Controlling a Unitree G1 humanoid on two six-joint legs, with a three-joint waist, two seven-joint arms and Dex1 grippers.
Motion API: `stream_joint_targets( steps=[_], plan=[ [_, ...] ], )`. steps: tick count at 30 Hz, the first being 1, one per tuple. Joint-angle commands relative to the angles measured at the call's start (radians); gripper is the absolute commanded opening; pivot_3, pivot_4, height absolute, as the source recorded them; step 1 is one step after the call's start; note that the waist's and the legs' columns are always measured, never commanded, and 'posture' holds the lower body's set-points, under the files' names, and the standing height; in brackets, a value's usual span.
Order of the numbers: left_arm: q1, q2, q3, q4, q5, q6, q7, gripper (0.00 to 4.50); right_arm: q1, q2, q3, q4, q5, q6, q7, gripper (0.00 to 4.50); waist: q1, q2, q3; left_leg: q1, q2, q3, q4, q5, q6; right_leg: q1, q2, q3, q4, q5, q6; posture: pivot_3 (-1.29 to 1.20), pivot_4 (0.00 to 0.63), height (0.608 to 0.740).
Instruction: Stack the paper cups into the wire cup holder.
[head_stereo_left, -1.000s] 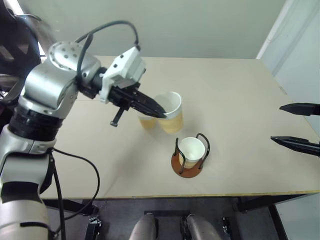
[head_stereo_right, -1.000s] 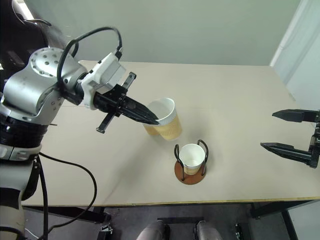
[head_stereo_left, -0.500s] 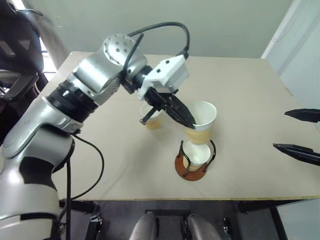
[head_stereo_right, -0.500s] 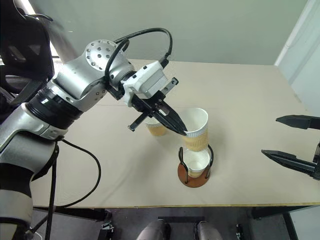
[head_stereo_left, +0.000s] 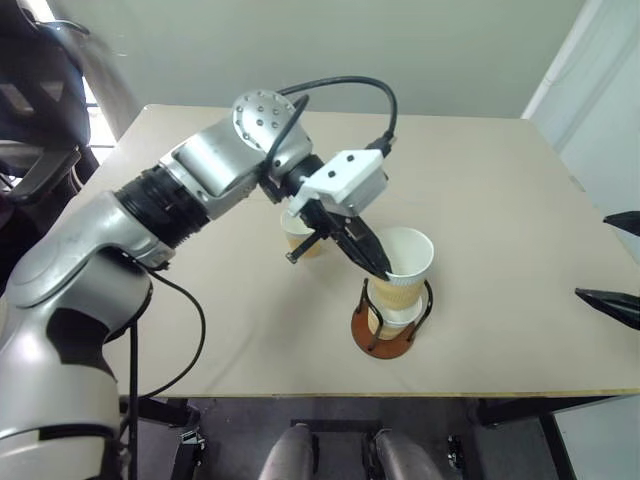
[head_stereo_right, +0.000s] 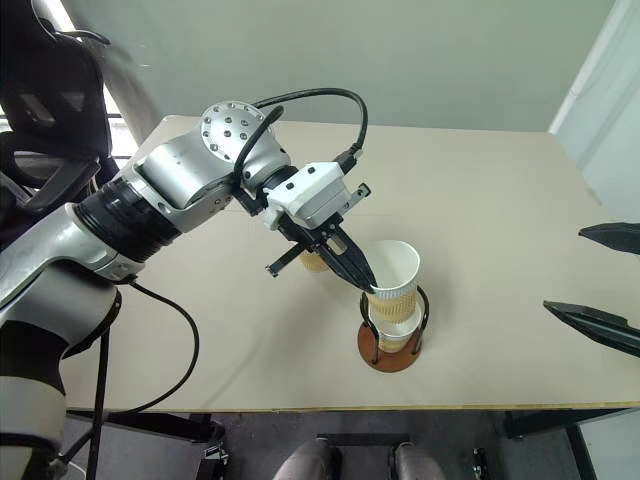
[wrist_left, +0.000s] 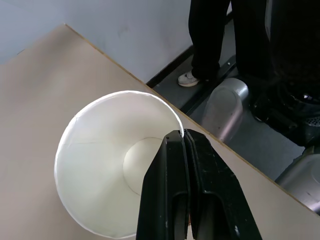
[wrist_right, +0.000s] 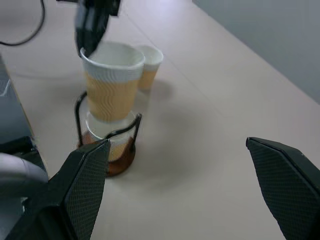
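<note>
My left gripper (head_stereo_left: 378, 264) is shut on the near rim of a paper cup (head_stereo_left: 405, 268), one finger inside and one outside. That cup (wrist_right: 112, 85) stands upright with its bottom inside a second paper cup (wrist_right: 107, 131), which sits in the wire cup holder (head_stereo_right: 390, 352) between the black loops. The left wrist view looks down into the held cup (wrist_left: 115, 160). A third paper cup (head_stereo_left: 297, 240) stands on the table just behind the left gripper. My right gripper (head_stereo_left: 591, 255) hovers open at the table's right edge, well apart from the cups.
The tan table (head_stereo_left: 480, 170) has free surface to the right of and behind the holder. Its front edge (head_stereo_left: 330, 393) runs close below the holder. A black chair (head_stereo_right: 50, 110) stands off the table's left side.
The left gripper carried the cup right and down, from beside the third cup to over the holder, and into the holder's cup. The right gripper drew back toward the right edge.
</note>
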Motion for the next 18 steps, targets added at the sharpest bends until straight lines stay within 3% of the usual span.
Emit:
stream_joint_targets(
  steps=[1,4,7,18],
  plan=[
    [-0.032,-0.001,0.002,0.014,-0.017,-0.029,-0.04,0.03,0.109,0.043,-0.202,-0.052,0.052,0.087,0.071,4.5,0.005,0.0,0.0,0.0,0.0,0.0,0.0,0.0,0.0,0.0,0.0,0.0,0.0,0.0,0.0,0.0,0.15,0.74],
    [-0.037,-0.003,-0.015,0.032,-0.02,-0.044,-0.04,0.03,0.164,0.066,-0.302,-0.073,0.112,0.114,0.057,4.5,0.005,0.002,-0.001,0.0,0.0,0.0,0.0,-0.001,0.0,0.0,0.0,0.001,0.0,-0.002,0.0,0.0,0.15,0.74],
    [-0.041,-0.012,-0.041,0.052,-0.019,-0.064,-0.04,0.03,0.116,0.021,-0.361,-0.044,0.226,0.139,-0.021,4.5,0.002,0.002,-0.001,0.001,-0.001,0.003,0.0,-0.001,0.001,0.0,0.0,0.005,0.0,-0.002,0.001,0.0,0.15,0.74],
    [-0.048,-0.033,-0.104,0.098,-0.004,-0.134,-0.04,0.03,0.159,-0.015,-0.364,-0.033,0.23,0.119,-0.066,4.5,0.0,0.003,0.0,0.003,-0.001,0.007,0.001,-0.002,0.003,0.0,0.0,0.009,0.001,0.0,0.002,0.0,0.15,0.74]
  ],
)
